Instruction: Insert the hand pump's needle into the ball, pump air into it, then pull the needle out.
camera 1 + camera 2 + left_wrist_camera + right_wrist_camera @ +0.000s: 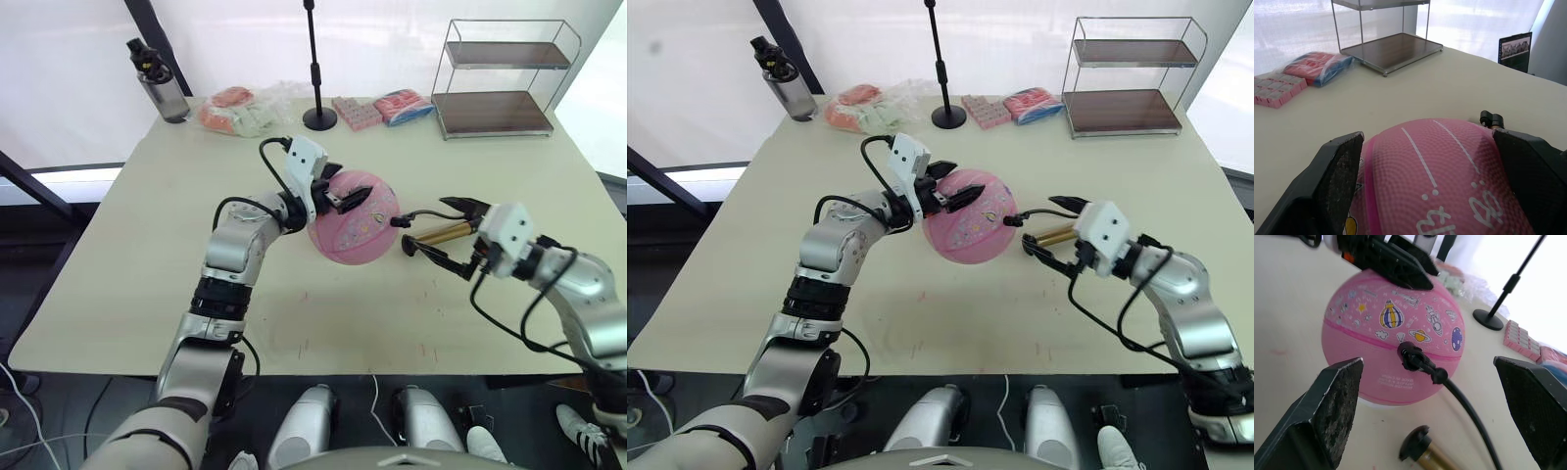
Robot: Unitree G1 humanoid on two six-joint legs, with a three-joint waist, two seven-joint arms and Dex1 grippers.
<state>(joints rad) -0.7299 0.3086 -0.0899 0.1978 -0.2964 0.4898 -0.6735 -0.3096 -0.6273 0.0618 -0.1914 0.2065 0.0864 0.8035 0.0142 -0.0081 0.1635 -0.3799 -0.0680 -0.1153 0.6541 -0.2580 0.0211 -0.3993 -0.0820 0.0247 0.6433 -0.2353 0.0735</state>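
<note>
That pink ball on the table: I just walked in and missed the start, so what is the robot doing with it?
The robot is inflating the pink ball. Its left gripper rests on the ball with one finger on each side, steadying it on the table. The black fitting of the needle sits against the ball's side, with the hose running back to the gold hand pump. The right gripper is open above the pump, not closed on it.

Bright, even daylight comes from the white backdrop behind the table (118, 264); shadows are soft, nearest wrist-view objects sharp.
</note>
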